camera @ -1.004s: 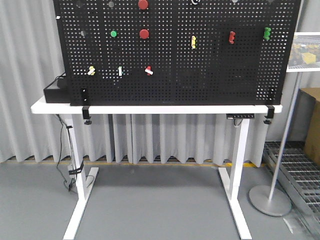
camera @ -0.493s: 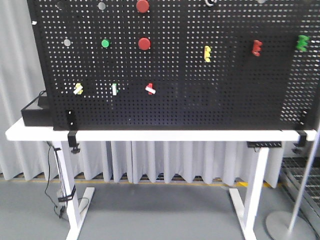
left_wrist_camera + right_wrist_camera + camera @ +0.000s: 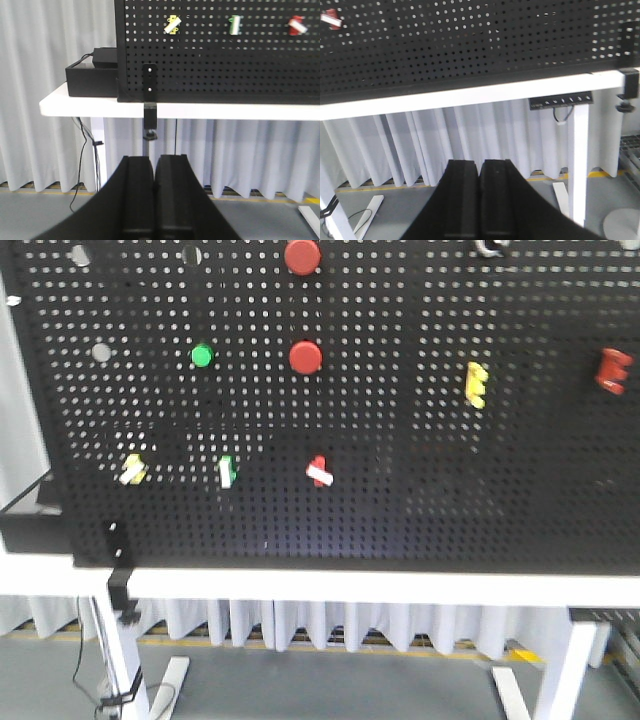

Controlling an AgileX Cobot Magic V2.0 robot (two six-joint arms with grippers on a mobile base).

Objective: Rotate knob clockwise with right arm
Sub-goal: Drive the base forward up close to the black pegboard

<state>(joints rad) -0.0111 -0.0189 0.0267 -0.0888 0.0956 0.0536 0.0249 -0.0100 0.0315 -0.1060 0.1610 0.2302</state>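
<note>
A black pegboard (image 3: 400, 440) stands on a white table (image 3: 350, 586). Its lower row holds three small knobs: yellow-white (image 3: 132, 470), green-white (image 3: 227, 471) and red-white (image 3: 319, 472). They also show in the left wrist view: yellow (image 3: 172, 24), green (image 3: 234, 24), red (image 3: 296, 25). The red knob sits at the top left of the right wrist view (image 3: 331, 19). My left gripper (image 3: 155, 161) is shut and empty, below table height. My right gripper (image 3: 480, 177) is shut and empty, low and well short of the board. Neither gripper shows in the front view.
Two red round buttons (image 3: 306, 357), a green button (image 3: 202, 355), a yellow handle (image 3: 476, 384) and a red handle (image 3: 613, 370) sit higher on the board. A black box (image 3: 92, 82) lies at the table's left end. Clamps (image 3: 149, 107) hold the board. A table leg (image 3: 577, 165) stands at the right.
The front view has closed in on the pegboard: the board fills most of the frame, and the knobs appear larger and lower. No gripper has entered that view.
</note>
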